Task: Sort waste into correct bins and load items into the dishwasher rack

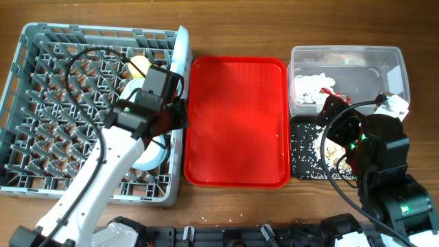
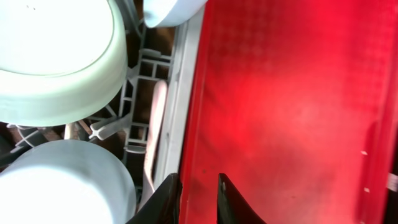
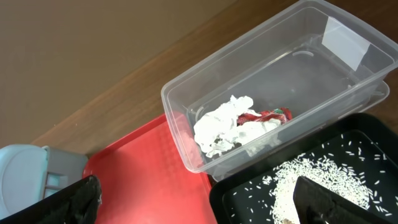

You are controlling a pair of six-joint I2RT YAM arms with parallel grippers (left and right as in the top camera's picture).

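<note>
The grey dishwasher rack [image 1: 41, 103] holds the yellow cup [image 1: 140, 65], an upright blue-green plate [image 1: 180, 58] and two pale bowls [image 2: 56, 56] [image 2: 62, 180]. A white utensil handle [image 2: 155, 130] lies by the rack's rim [image 2: 180, 93]. My left gripper [image 2: 199, 196] hangs over that rim and the red tray's edge, its fingers a narrow gap apart and empty. The clear tub [image 1: 394, 62] [image 3: 298, 56] holds the napkin [image 3: 227, 127] and red wrapper [image 3: 267, 116]. Rice crumbs [image 3: 311, 180] lie in the black tray [image 3: 373, 143]. My right gripper [image 3: 193, 199] is wide open and empty above it.
The flat red tray [image 1: 236, 123] [image 2: 292, 112] [image 3: 143, 180] lies bare between the rack and the bins. The black tray [image 1: 305, 161] sits right against the tub's near side. Brown wooden table lies beyond the tub.
</note>
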